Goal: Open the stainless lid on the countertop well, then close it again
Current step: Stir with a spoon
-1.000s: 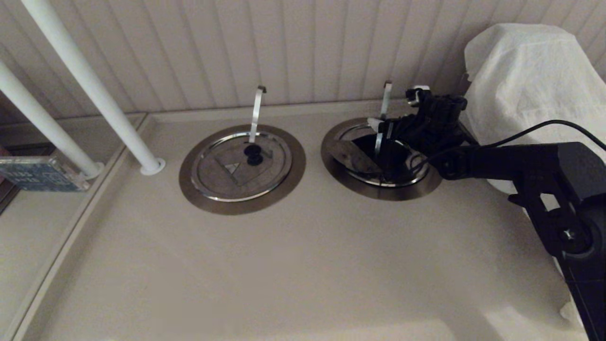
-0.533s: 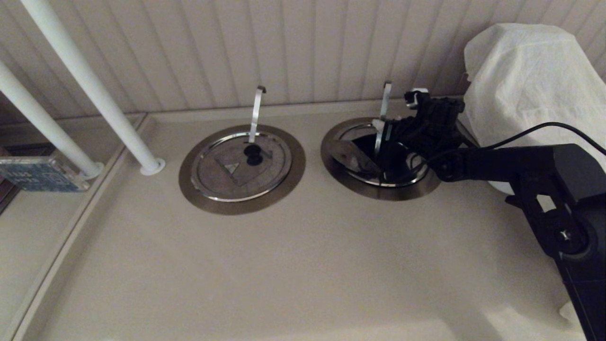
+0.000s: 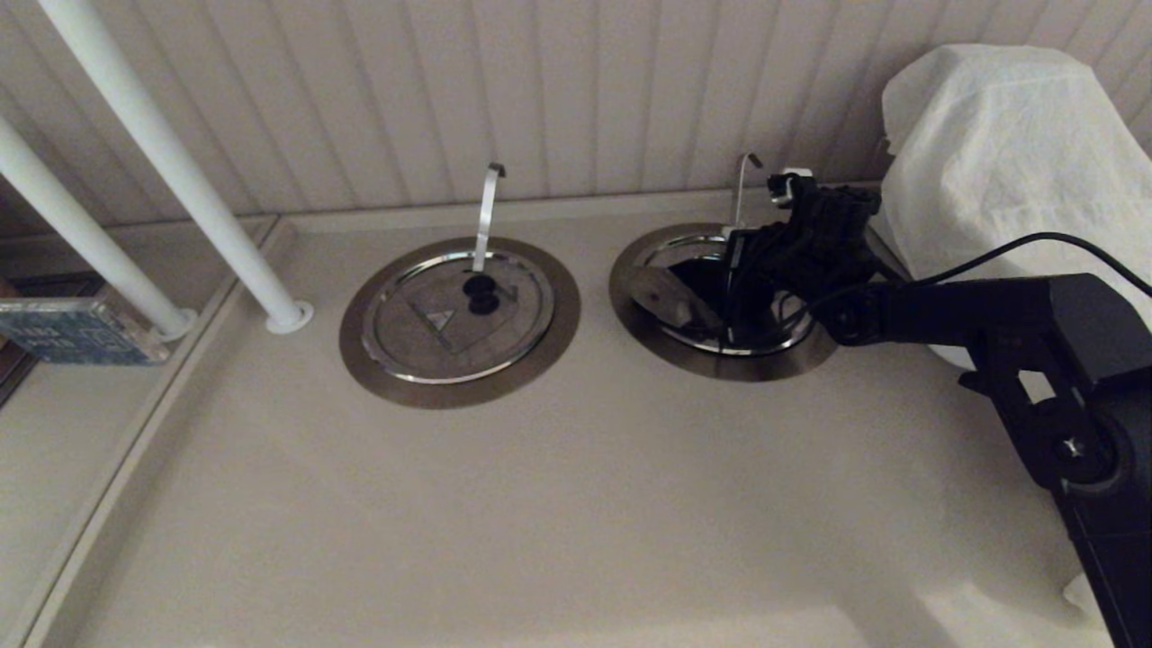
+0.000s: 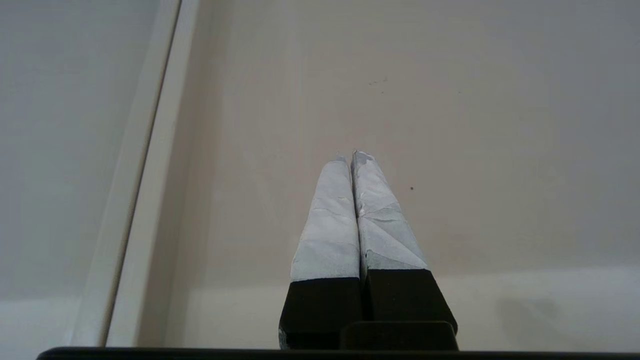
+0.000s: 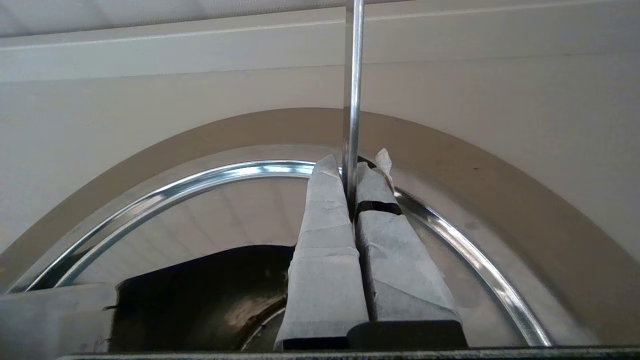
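Note:
The stainless lid (image 3: 677,247) lies on the right countertop well (image 3: 720,364). Its wedge section (image 3: 664,295) is folded up, baring the dark hole (image 5: 200,295). The flat steel utensil handle (image 3: 740,189) rises from the lid's far side. My right gripper (image 3: 733,256) reaches in from the right over the opening and is shut on that handle (image 5: 354,75), which stands pinched edge-on between the taped fingertips (image 5: 327,175). The lid's bright rim (image 5: 200,175) curves around the right gripper (image 5: 352,167). My left gripper (image 4: 352,156) is shut and empty over bare beige counter, outside the head view.
A second steel lid (image 3: 459,328) with a black knob (image 3: 480,290) and its own handle (image 3: 486,211) covers the left well. Two white poles (image 3: 171,162) stand at the left. A white cloth-covered bulk (image 3: 999,153) sits close on the right. The panelled wall (image 3: 585,90) is right behind the wells.
The right gripper's fingers have closed from wide open onto the utensil handle. The handle has turned from broadside to edge-on. The arm has barely shifted.

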Motion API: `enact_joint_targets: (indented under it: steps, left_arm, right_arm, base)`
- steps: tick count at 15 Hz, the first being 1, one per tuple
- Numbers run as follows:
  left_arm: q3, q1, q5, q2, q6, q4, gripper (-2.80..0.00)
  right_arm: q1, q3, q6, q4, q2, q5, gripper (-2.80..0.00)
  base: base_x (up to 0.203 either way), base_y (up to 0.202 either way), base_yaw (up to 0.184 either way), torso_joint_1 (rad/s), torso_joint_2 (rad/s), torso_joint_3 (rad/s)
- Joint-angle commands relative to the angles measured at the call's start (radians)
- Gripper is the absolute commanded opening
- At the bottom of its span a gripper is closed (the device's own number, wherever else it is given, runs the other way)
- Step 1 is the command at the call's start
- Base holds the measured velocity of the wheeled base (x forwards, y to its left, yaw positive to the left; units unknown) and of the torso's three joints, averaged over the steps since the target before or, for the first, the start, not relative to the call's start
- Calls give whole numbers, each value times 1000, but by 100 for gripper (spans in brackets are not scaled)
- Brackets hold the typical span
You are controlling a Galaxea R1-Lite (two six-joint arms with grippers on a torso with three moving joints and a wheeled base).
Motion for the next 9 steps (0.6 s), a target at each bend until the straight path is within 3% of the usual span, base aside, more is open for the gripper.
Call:
enact_joint_targets:
  steps: [1,9]
  left_arm:
    - [0,0,0,-2,0,0,-280]
    - [0,0,0,-2,0,0,-280]
  right_arm:
    - [6,1,2,-4,-3,0,-280]
    - [20,23,14,-2,-56,-8,-280]
  base:
    - [0,0,0,0,0,0]
    - [0,0,0,0,0,0]
